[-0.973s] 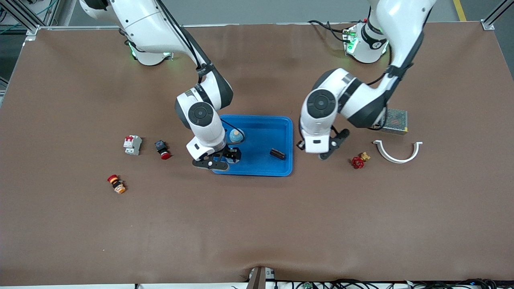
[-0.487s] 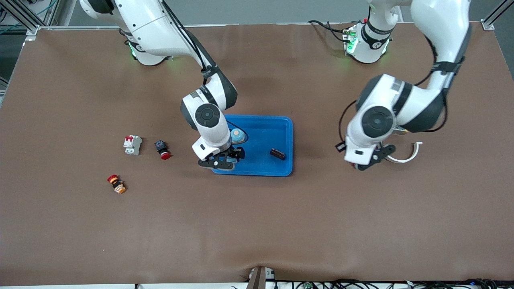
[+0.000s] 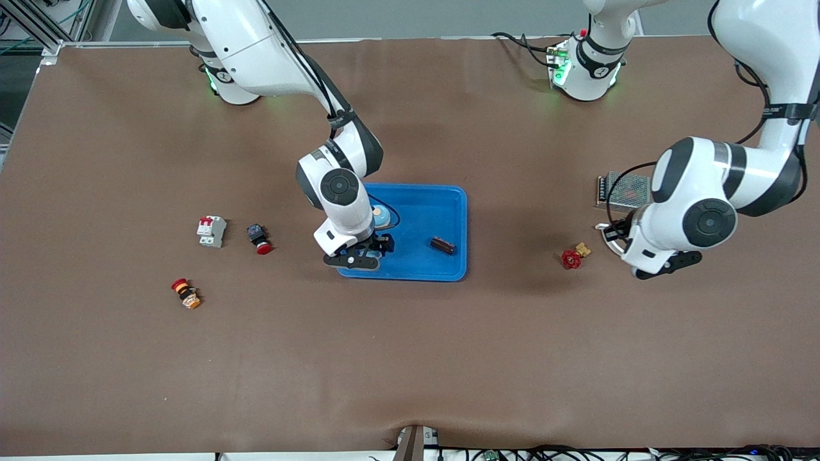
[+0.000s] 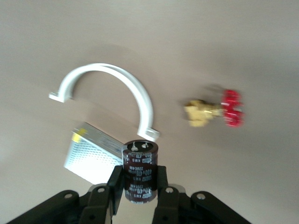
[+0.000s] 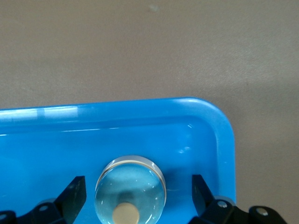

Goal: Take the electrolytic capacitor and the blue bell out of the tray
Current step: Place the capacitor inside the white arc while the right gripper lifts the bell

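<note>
Right now, starting at the right arm's end of the desk [image 3: 128,358], you have a red-and-yellow push button [image 3: 186,293] nearest the front camera, then a white circuit breaker [image 3: 211,230] and a red-capped black switch [image 3: 259,238] beside it. Next comes your right tool [image 3: 365,255], low in the blue tray [image 3: 442,272] at the corner nearest the front camera on the right arm's side; its fingers [image 5: 74,196] stand spread wide on either side of the bell [image 5: 131,189], a shiny dome with a tan knob that rests on the tray floor, and they do not touch it. A small dark brown block [image 3: 442,244] lies in the same tray toward the left arm's end. On the bare desk you then meet a red-handled brass valve [image 4: 217,109], a white curved clamp [image 4: 112,88] and a perforated metal box [image 3: 624,189]. Your left tool [image 4: 139,186] hangs over the desk beside the clamp, pinching the dark cylindrical capacitor [image 4: 139,170] upright.
</note>
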Motion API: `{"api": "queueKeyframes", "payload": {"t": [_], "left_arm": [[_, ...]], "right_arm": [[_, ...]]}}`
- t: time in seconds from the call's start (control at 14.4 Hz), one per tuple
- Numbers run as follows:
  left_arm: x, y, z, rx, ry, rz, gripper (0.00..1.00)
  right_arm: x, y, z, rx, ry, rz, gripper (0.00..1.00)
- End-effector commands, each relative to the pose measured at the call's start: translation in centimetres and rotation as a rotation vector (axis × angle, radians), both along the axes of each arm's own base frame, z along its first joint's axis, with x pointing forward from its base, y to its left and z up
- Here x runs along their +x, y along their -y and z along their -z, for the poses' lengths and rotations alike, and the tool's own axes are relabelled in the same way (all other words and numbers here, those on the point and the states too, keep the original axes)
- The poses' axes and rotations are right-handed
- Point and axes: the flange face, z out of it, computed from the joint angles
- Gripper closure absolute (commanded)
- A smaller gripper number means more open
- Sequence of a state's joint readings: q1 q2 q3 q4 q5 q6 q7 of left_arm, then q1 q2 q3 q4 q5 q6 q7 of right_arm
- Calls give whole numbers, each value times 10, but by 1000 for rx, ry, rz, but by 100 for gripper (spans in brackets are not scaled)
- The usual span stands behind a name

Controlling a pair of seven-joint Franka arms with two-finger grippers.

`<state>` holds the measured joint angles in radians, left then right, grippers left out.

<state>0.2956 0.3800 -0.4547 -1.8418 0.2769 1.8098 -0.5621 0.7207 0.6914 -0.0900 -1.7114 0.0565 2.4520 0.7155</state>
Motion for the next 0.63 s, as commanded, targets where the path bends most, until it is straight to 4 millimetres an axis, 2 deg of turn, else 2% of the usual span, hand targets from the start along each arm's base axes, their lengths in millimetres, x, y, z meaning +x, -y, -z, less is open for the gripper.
{"api": "queueKeyframes", "payload": {"t": [0.0, 0.21, 0.42, 0.56], "left_arm": [[-13, -16, 6, 49, 7, 51, 100], [-18, -48, 25, 13, 15, 58, 100], [-29, -60, 52, -9, 55, 88, 100], [-36, -78, 66, -1, 71, 93, 100]], "right_arm": [[0, -6, 4, -6, 11, -4, 0], [-2, -10, 8, -3, 16, -10, 0], [-2, -10, 9, -3, 16, -10, 0], [-3, -10, 12, -3, 18, -12, 0]]}}
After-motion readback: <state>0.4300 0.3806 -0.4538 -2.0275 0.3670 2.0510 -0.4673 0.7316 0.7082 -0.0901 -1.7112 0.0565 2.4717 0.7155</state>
